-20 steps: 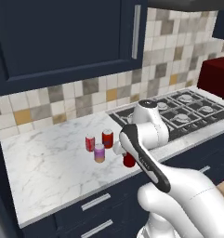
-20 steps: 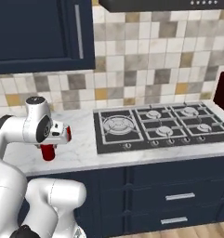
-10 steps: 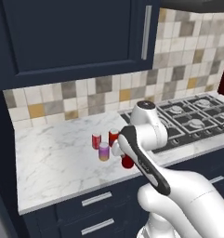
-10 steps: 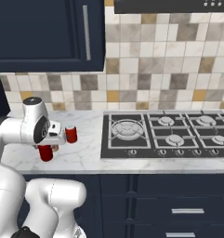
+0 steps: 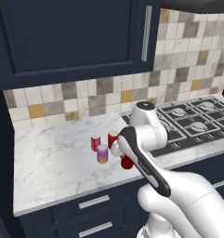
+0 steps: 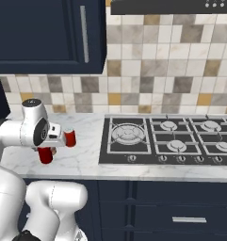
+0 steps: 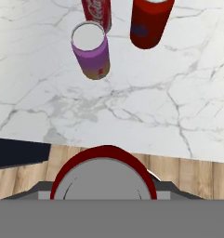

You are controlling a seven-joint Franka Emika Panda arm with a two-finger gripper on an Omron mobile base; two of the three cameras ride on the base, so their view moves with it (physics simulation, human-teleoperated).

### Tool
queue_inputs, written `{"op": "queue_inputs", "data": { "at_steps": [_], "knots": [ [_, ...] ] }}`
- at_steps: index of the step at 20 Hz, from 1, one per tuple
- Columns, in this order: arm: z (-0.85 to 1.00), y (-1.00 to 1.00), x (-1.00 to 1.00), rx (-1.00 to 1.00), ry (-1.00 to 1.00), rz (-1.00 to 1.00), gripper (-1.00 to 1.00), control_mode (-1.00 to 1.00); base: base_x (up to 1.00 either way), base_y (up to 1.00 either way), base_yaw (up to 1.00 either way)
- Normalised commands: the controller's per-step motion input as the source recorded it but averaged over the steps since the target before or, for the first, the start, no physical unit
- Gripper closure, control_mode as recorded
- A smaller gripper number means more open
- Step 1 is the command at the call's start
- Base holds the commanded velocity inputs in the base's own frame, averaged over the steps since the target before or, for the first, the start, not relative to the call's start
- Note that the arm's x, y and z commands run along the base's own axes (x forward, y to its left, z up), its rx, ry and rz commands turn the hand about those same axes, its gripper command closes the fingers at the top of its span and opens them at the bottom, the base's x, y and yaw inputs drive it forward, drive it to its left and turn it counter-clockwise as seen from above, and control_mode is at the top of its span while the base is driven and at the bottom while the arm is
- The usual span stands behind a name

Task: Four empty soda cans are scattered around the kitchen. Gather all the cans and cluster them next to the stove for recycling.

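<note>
My gripper (image 5: 127, 159) is shut on a red soda can (image 5: 128, 163), holding it upright over the front edge of the marble counter. In the hand view that can's silvery top (image 7: 104, 179) lies between the jaws. On the counter just beyond stand three more soda cans: a purple-pink one (image 5: 102, 154) (image 7: 91, 52) and two red ones (image 5: 95, 142) (image 5: 113, 138) (image 7: 97, 13) (image 7: 149, 21). The black stove (image 5: 193, 125) (image 6: 167, 140) lies to their right. From the right base view, the held can (image 6: 45, 155) hangs under the gripper (image 6: 45, 151), with a red can (image 6: 69, 138) behind it.
Navy upper cabinets (image 5: 71, 37) hang over the counter (image 5: 53, 162), low enough to limit height. Drawers with silver handles (image 5: 93, 201) run below the counter edge. Wood floor (image 7: 197, 179) shows past the edge in the hand view. Mosaic tiles (image 6: 148, 84) back the counter.
The whole picture has shifted in both base views, so the base has driven. The gripper stays shut on the red can, close to the three cans on the counter.
</note>
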Motion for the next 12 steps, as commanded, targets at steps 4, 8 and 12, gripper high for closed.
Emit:
{"op": "queue_inputs", "data": {
  "at_steps": [4, 8, 12],
  "knots": [
    [0.00, 0.00, 0.00, 0.00, 0.00, 0.00, 1.00, 1.00, 0.00, 0.00, 0.00],
    [0.00, -0.01, 0.07, 0.00, 0.00, 0.00, 1.00, -1.00, 0.00, 0.00, 0.00],
    [0.00, -0.15, 0.43, 0.00, 0.00, -0.02, 1.00, -1.00, 0.00, 0.00, 0.00]
  ]
}}
